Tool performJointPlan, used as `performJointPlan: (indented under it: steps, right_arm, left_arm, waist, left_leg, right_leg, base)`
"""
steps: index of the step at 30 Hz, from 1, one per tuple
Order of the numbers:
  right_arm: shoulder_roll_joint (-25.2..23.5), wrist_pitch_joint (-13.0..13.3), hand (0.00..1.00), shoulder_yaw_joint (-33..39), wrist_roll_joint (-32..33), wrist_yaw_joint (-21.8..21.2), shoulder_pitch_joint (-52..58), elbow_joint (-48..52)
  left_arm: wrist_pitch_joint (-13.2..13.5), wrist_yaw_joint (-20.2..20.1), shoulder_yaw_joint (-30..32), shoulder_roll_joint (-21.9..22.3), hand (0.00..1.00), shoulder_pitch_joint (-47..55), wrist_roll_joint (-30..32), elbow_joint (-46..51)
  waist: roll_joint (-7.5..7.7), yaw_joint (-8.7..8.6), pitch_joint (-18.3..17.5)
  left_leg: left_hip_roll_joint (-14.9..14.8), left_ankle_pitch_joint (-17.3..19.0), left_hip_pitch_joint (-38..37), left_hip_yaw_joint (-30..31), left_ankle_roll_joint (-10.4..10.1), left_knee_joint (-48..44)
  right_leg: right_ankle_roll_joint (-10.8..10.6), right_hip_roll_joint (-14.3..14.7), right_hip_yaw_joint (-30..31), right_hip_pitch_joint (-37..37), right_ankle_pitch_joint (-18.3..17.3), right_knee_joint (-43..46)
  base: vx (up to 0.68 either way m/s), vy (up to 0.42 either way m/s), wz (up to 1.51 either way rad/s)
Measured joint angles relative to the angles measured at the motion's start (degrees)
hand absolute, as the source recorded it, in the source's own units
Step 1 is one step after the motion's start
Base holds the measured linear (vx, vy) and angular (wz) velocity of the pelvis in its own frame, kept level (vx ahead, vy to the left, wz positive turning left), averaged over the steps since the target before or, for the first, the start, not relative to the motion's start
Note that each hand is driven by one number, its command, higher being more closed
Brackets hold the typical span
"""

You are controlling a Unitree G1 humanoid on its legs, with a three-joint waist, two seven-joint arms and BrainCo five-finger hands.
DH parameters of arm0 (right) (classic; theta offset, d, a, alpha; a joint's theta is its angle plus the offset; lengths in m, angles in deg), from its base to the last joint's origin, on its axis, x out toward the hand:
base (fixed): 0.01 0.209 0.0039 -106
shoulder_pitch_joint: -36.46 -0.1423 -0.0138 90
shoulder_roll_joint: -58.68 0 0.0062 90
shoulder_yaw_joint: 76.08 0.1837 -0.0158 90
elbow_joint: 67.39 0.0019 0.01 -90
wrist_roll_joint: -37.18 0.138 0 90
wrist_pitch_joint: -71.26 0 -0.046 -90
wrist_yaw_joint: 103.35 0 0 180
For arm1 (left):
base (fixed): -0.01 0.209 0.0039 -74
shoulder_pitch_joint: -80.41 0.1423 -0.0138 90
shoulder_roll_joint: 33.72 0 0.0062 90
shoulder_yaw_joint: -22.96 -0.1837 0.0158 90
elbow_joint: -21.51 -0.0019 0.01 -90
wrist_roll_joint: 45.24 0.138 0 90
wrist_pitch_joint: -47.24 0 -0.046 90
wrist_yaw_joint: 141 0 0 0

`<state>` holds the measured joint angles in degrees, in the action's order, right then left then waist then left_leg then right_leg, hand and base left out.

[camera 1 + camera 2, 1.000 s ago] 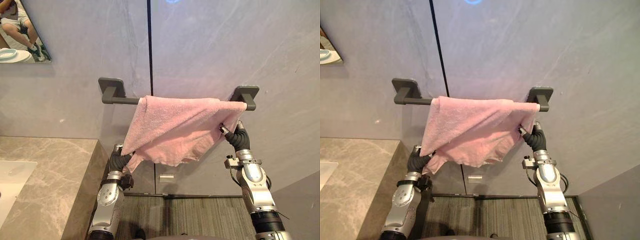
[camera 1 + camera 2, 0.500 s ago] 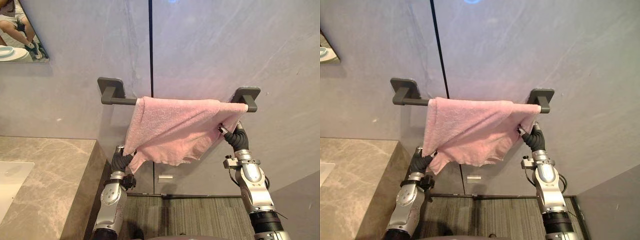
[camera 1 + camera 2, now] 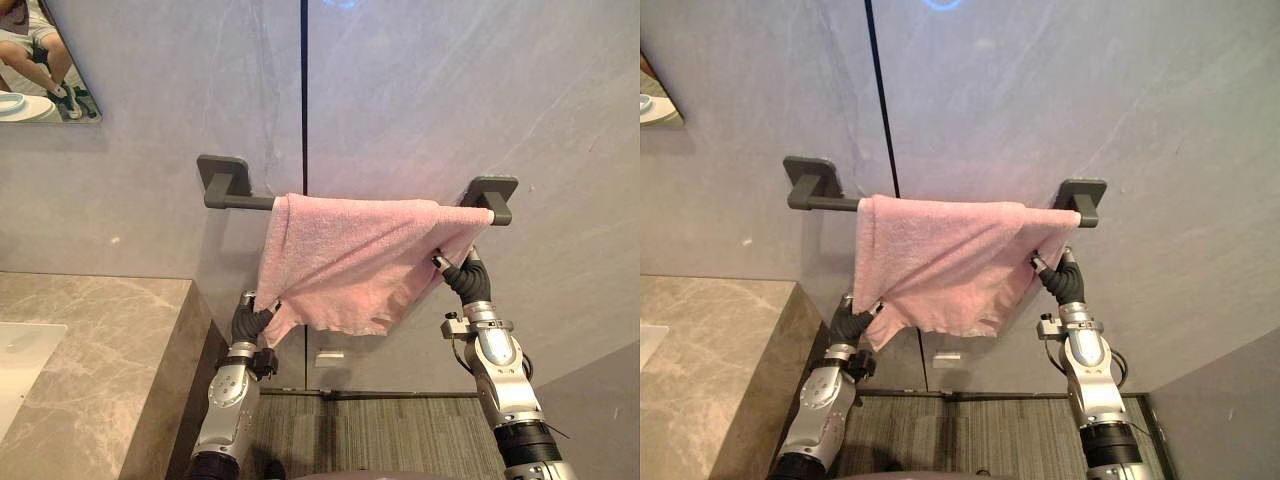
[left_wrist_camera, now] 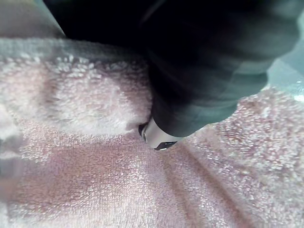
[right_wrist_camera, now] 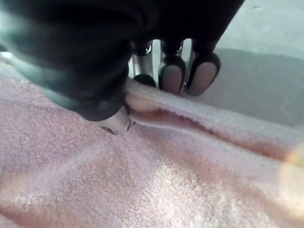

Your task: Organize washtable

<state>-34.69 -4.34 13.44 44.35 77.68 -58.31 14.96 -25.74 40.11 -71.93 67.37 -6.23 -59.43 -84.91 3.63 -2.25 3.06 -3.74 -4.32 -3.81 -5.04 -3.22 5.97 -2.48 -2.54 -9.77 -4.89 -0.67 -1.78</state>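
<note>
Pink towel (image 3: 350, 260) rumpled over rail (image 3: 238, 200) | left hand (image 3: 248, 320) pinches corner | right hand (image 3: 462, 275) fingers (image 5: 202, 76) pinch edge

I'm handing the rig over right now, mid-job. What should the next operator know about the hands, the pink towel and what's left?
Right hand: shut on the right edge of the pink towel, just below the right end of the wall bar.
Left hand: at the towel's lower left corner, partly buried in cloth; grip unconfirmed.
Towel: draped over the bar, crowded toward its right end, bottom edge uneven; the bar's left stretch is bare.
Done: towel is on the bar.
Left: probably spread it evenly, then release both hands.
</note>
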Motion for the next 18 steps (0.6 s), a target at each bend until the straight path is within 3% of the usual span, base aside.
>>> performJointPlan:
  steps: [4, 5, 7, 8, 12, 18]
  right_arm:
    - [-0.86, 0.31, 1.00, -0.08, -0.86, -0.01, 0.00, -0.23]
    - [-1.26, 0.35, 1.00, -0.19, -0.92, 0.00, 0.00, -0.26]
    - [-1.34, 0.37, 1.00, -0.71, -1.01, -0.01, 0.00, -0.29]
    - [-1.54, 0.37, 0.00, -1.11, -1.04, -0.01, 0.03, -0.33]
    - [-1.62, -0.27, 0.00, -1.83, -1.49, -0.01, 0.19, -3.34]
    - [-3.35, -4.67, 0.00, -3.69, -3.28, -0.14, 3.79, -7.94]
  left_arm:
    - [0.00, 0.00, -1.51, -0.35, 1.00, -0.05, 1.46, -0.41]
    - [0.00, 0.00, -2.04, -0.35, 0.00, -0.05, 1.47, -0.53]
    - [0.00, -0.01, -2.39, -0.37, 0.00, -0.11, 1.52, -1.18]
    - [0.00, 0.00, -2.39, -0.37, 0.00, -0.11, 1.53, -1.50]
    - [-0.12, 0.03, -2.44, -0.42, 0.00, -0.04, 1.91, -2.28]
    - [-0.97, 0.18, -2.36, -0.51, 0.00, 0.61, 2.57, -3.69]
  waist:
    - [-0.01, 0.00, 0.00]
    - [-0.01, -0.01, 0.00]
    - [-0.01, -0.02, 0.00]
    - [-0.02, -0.03, 0.00]
    - [-0.04, 0.02, 0.01]
    - [-0.70, -0.04, 0.42]
  left_leg:
    - [0.00, -0.01, -0.04, -0.01, 0.02, 0.00]
    - [0.00, -0.02, -0.06, -0.04, 0.03, 0.00]
    - [0.00, -0.02, -0.13, -0.09, 0.03, 0.00]
    - [0.00, -0.02, -0.18, -0.11, 0.03, 0.00]
    - [0.00, -0.01, -0.24, -0.10, 0.02, 0.00]
    - [0.02, 0.09, 0.08, -0.05, 0.07, -0.01]
  right_leg:
    - [0.00, 0.00, 0.02, -0.02, 0.00, 0.00]
    - [0.00, 0.00, 0.05, -0.03, 0.00, 0.00]
    - [0.01, 0.00, 0.11, -0.06, 0.01, 0.00]
    - [0.01, 0.01, 0.12, -0.11, 0.01, 0.00]
    - [0.01, 0.00, 0.12, -0.17, 0.00, -0.06]
    - [0.02, 0.00, 0.04, -0.13, 0.02, -0.33]
  base:
    - [0.00, 0.000, 0.00]
    - [0.00, 0.000, 0.00]
    - [0.00, 0.000, 0.00]
    - [0.00, 0.000, 0.00]
    - [0.00, 0.000, 0.00]
    - [0.00, 0.000, 0.00]
